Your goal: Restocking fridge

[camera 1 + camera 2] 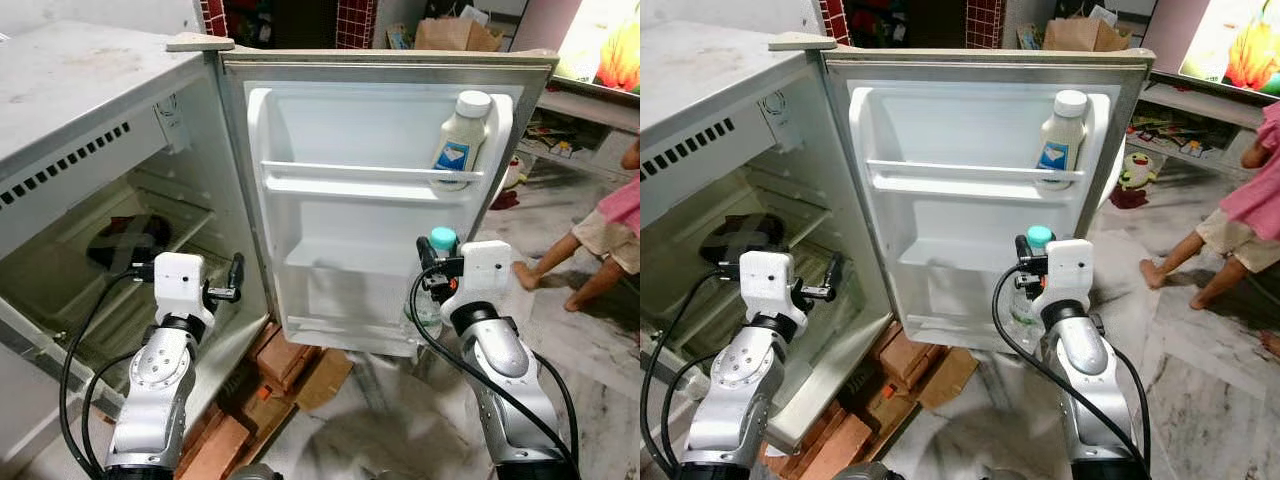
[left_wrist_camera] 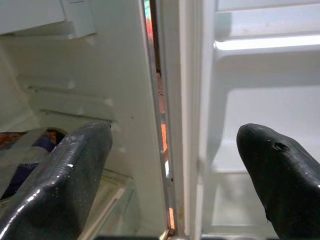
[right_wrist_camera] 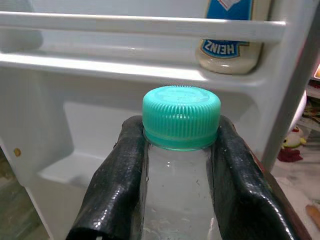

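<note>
A small fridge stands open, its white door swung wide toward me. My right gripper is shut on a clear water bottle with a teal cap, held upright just in front of the door's lower shelf. A white mayonnaise bottle stands at the right end of the upper door shelf. My left gripper is open and holds nothing, near the hinge edge between the fridge's inside and the door.
A dark bag lies on a shelf inside the fridge. Red bricks prop the fridge from below. A person's bare legs stand on the marble floor at right. A cardboard box sits behind the fridge.
</note>
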Robot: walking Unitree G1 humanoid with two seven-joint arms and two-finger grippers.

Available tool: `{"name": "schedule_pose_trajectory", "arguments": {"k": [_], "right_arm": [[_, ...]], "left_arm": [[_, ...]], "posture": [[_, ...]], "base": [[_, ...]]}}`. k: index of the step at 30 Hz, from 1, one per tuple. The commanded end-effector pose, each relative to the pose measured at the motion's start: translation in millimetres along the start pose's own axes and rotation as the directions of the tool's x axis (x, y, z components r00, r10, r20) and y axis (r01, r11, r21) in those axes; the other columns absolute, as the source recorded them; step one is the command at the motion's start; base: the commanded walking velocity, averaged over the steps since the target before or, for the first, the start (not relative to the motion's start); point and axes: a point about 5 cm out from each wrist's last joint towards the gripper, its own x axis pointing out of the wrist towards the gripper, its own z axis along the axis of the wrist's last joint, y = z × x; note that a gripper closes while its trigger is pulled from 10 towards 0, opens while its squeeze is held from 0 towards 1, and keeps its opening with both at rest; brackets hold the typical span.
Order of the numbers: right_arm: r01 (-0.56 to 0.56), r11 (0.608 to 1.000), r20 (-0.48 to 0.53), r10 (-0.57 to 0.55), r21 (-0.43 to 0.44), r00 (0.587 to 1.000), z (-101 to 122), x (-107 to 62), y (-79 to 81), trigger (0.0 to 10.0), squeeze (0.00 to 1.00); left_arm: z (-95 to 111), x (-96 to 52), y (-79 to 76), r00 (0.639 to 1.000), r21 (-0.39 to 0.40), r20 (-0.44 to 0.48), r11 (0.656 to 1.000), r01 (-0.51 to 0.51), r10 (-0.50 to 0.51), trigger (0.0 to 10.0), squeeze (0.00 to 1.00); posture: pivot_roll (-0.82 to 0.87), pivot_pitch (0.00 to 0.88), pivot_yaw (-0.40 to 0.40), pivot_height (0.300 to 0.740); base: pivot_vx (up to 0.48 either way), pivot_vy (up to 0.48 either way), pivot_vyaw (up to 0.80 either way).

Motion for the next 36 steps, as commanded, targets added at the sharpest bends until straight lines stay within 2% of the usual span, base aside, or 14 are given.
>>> {"name": "schedule_pose_trajectory", "arguments": {"k": [1,12,16,24,28,36], "right_arm": [[-0.005,1.000,0.027,0.005,-0.001,1.000,6.5,2.3,0.8,10.0,0.00],[-0.006,1.000,0.029,0.006,0.004,1.000,6.3,1.9,0.2,10.0,0.00],[-0.011,1.000,0.032,0.011,0.002,0.999,7.2,2.3,0.8,10.0,0.00],[-0.024,1.000,0.069,0.025,-0.013,0.997,18.9,6.1,1.1,10.0,0.00],[-0.015,1.000,0.074,0.015,-0.010,0.997,19.1,6.3,1.2,10.0,0.00],[-0.036,0.999,0.081,0.038,-0.026,0.996,17.7,2.1,6.3,10.0,0.00]], "left_arm": [[-0.5,0.2,1.5,1.000,0.018,-0.005,1.000,-0.009,0.009,10.0,0.00],[0.1,1.5,3.8,1.000,0.025,-0.005,0.999,-0.030,0.031,10.0,0.00],[0.2,1.5,2.2,1.000,0.013,-0.007,1.000,-0.006,0.006,10.0,0.00],[7.7,7.5,5.8,1.000,0.048,0.018,0.999,0.002,-0.002,10.0,0.00],[9.7,9.0,7.4,1.000,0.041,0.020,0.999,0.001,-0.002,10.0,0.00],[5.6,4.8,5.6,1.000,0.036,0.023,0.999,0.021,-0.022,10.0,0.00]], "posture": [[0.01,0.017,0.019,0.698],[0.01,0.025,0.019,0.627],[0.01,0.027,0.020,0.627],[0.00,0.042,0.041,0.627],[0.01,0.044,0.043,0.627],[0.00,0.045,0.036,0.627]], "base": [[0.000,0.000,0.00],[0.000,0.000,0.00],[0.000,0.000,0.00],[0.000,0.000,0.00],[0.000,0.000,0.00],[0.170,0.000,0.00]]}}
